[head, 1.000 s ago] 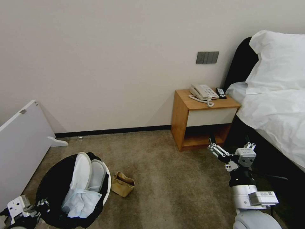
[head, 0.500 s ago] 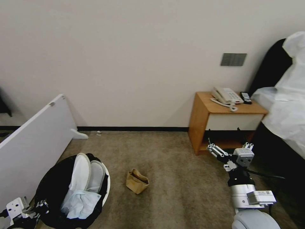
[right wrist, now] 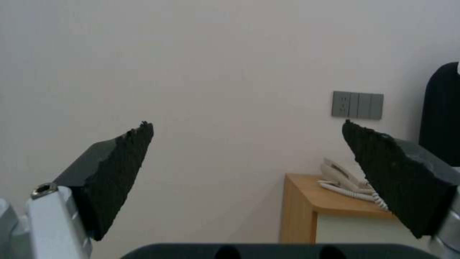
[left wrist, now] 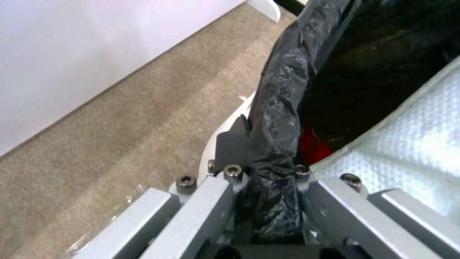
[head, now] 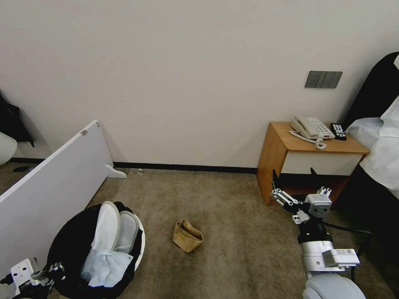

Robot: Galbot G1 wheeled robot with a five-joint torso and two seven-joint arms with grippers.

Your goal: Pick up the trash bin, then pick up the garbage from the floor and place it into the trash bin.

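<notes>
Presently, left end effector (head: 52, 272) at lower left clamps the bin (head: 139, 245) rim. Right end effector (head: 294, 177), jaws wide and empty, at right. Paper bag (head: 187, 236) lies at centre carpet (head: 232, 241), mouth toward upper right.

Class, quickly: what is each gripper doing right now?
Left gripper: closed on the trash bin's bag-lined rim.
Right gripper: open, holding nothing.

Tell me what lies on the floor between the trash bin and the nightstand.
In the head view, a brown paper bag lies between the trash bin and nightstand; otherwise bare carpet.
</notes>
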